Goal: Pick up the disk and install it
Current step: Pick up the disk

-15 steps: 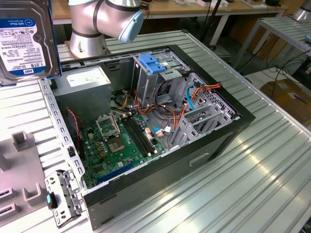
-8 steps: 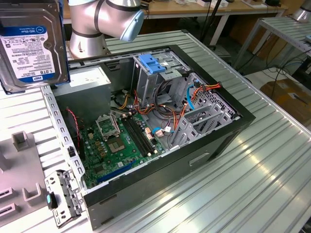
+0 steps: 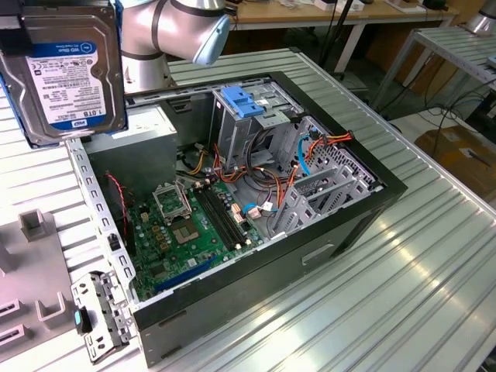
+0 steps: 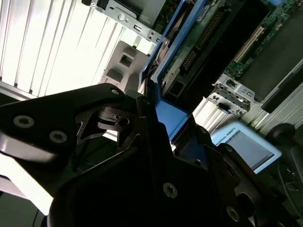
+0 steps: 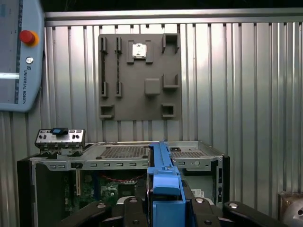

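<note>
Exterior view showed a ribbed metal table (image 3: 418, 271), benches (image 3: 310, 19) behind. Your gripper (image 5: 165, 208) clenched the disk (image 3: 66, 74) upper left, long axis upright.

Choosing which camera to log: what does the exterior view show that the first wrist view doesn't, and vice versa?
Exterior view adds: the label on the disk, the arm's silver joint, the light-blue bracket in the drive cage. First wrist view adds: the teach pendant with its red button, the gripper clamped on the disk's blue edge. Shared: the disk, the open computer case, the grey fixture plate.
</note>
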